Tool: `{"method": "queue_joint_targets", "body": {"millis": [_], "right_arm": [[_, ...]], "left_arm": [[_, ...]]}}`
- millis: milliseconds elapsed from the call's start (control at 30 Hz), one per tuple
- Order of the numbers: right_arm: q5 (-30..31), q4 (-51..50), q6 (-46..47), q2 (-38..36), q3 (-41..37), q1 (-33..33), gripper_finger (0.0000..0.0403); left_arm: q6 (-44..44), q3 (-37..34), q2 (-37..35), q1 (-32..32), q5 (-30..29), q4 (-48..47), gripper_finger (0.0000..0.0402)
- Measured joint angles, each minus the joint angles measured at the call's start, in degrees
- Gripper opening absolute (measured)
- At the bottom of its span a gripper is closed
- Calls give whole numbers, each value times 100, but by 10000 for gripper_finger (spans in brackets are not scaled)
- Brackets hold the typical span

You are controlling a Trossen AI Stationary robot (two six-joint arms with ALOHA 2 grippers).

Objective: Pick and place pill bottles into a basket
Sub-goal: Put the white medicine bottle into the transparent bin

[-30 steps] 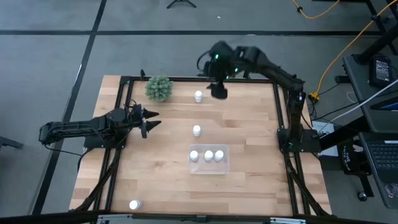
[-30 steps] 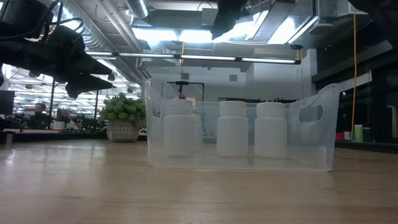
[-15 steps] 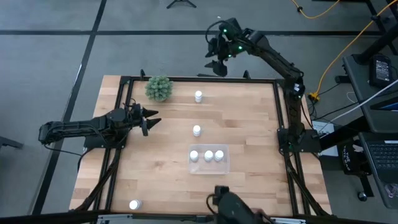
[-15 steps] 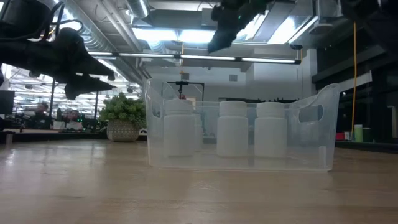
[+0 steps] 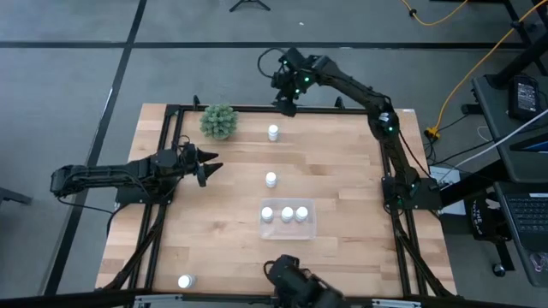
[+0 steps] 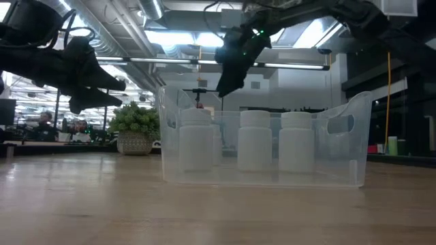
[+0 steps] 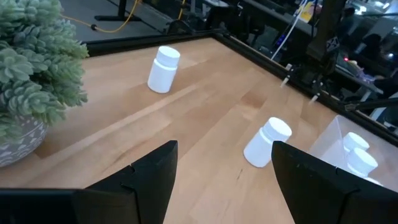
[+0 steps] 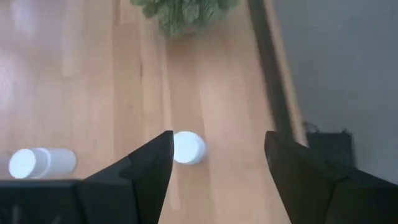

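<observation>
Three white pill bottles [image 5: 287, 214] stand in the clear basket [image 5: 291, 232] near the table's middle. Loose bottles stand upright on the wood: one near the far edge [image 5: 273, 132], one mid-table [image 5: 271, 179], one at the near left corner [image 5: 185, 281]. My right gripper [image 5: 286, 104] hangs open over the far edge, above and just beyond the far bottle [image 8: 188, 147], which shows between its fingers from above. My left gripper [image 5: 205, 167] waits open at the table's left side, pointing toward the loose bottles [image 7: 267, 143].
A green bushy plant [image 5: 219, 121] in a pot stands at the far left, close to the far bottle. A black frame [image 5: 257, 109] rims the table. A dark shape [image 5: 291, 281] shows at the near edge.
My right gripper has come down from high over the far edge and swung a little toward the table's left, closer to the far bottle. Its fingers stay apart. The bottles and the basket have not moved.
</observation>
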Motion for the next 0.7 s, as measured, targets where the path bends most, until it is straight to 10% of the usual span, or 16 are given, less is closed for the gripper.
{"method": "queue_joint_targets", "body": {"millis": [700], "right_arm": [[822, -608, 547, 527, 0, 473, 322]], "left_arm": [[1, 0, 246, 1, 102, -9, 253]]}}
